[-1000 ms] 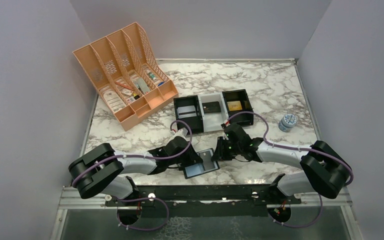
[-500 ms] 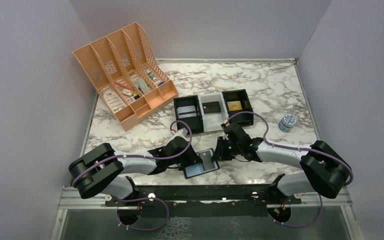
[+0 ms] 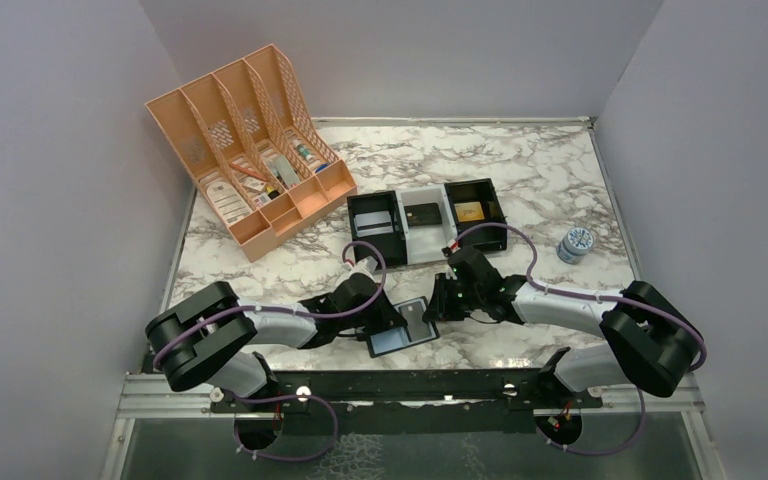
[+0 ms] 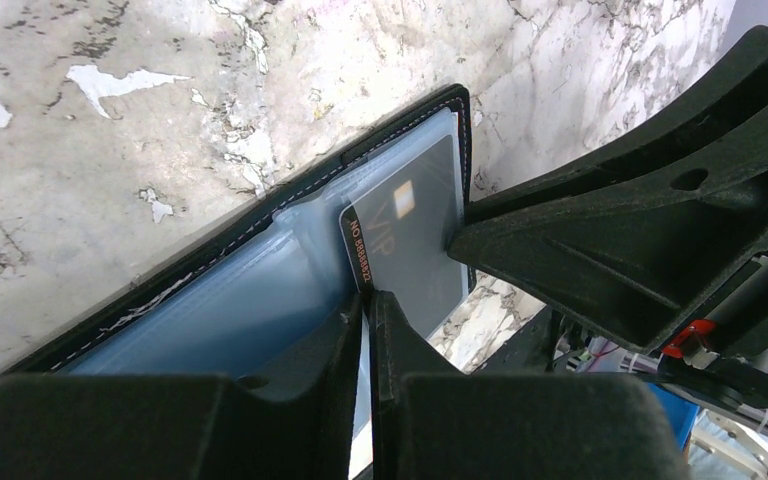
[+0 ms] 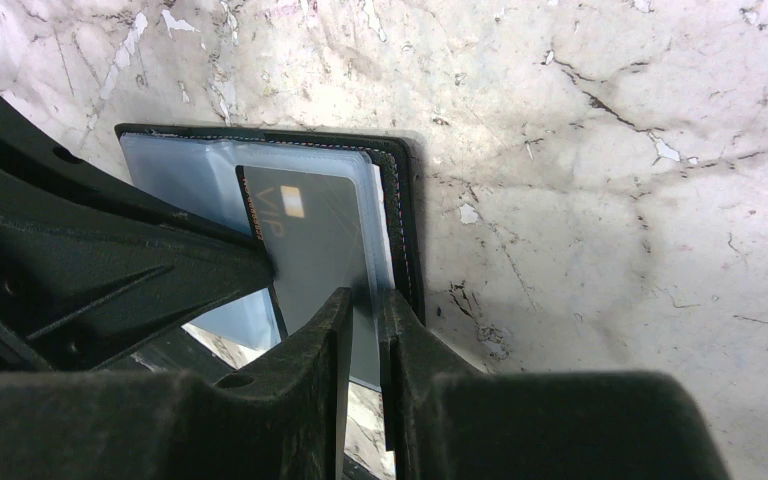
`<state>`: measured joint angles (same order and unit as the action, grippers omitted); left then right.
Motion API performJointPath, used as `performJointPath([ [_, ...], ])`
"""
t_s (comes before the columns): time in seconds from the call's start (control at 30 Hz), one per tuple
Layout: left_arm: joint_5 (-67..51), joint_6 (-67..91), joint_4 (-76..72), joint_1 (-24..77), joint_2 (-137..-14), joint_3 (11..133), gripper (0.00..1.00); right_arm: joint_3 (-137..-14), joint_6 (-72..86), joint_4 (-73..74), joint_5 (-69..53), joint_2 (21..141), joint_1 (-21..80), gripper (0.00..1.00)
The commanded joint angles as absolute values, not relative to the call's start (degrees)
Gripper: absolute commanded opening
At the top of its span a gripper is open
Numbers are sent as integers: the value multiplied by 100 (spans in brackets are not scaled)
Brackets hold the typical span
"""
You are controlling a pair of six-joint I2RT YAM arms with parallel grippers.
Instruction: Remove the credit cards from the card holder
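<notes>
The card holder (image 3: 392, 343) lies open near the front edge, with its blue-grey lining up (image 4: 220, 300). A dark grey credit card (image 3: 416, 318) marked "VIP" (image 4: 410, 230) sits in its right half (image 5: 310, 240). My left gripper (image 3: 388, 318) is shut, and its tips (image 4: 368, 297) meet on the card's lettered corner. My right gripper (image 3: 432, 306) is slightly open at the holder's outer edge (image 5: 407, 200), over the clear pocket and the card's rim (image 5: 365, 295). The two grippers face each other across the card.
A black-and-white three-compartment tray (image 3: 428, 248) stands just behind, with a dark card (image 3: 422, 213) and a gold card (image 3: 470, 211) in it. An orange file organiser (image 3: 245, 150) is at the back left. A small round tin (image 3: 577, 243) is at the right.
My left arm's elbow has shifted slightly right and forward. The card holder, the card and the right arm look unchanged.
</notes>
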<state>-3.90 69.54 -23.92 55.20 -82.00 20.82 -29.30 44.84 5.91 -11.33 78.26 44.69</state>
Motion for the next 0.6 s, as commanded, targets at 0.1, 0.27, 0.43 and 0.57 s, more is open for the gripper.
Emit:
performJointPath([
  [0.1, -445, 6948, -2531, 5537, -8218, 1947, 0, -2804, 4463, 954, -895, 7968, 4526, 17],
  [0.27, -392, 6993, -2531, 5537, -8027, 1780, 0, -2799, 4474, 1040, -780, 7930, 4522, 17],
  [0.43, -362, 7072, -2524, 5537, -7790, 1530, 0, -2834, 4447, 1089, -732, 7927, 4525, 17],
  [0.57, -368, 7117, -2503, 5537, -7663, 1370, 0, -2867, 4414, 1099, -762, 7928, 4525, 17],
])
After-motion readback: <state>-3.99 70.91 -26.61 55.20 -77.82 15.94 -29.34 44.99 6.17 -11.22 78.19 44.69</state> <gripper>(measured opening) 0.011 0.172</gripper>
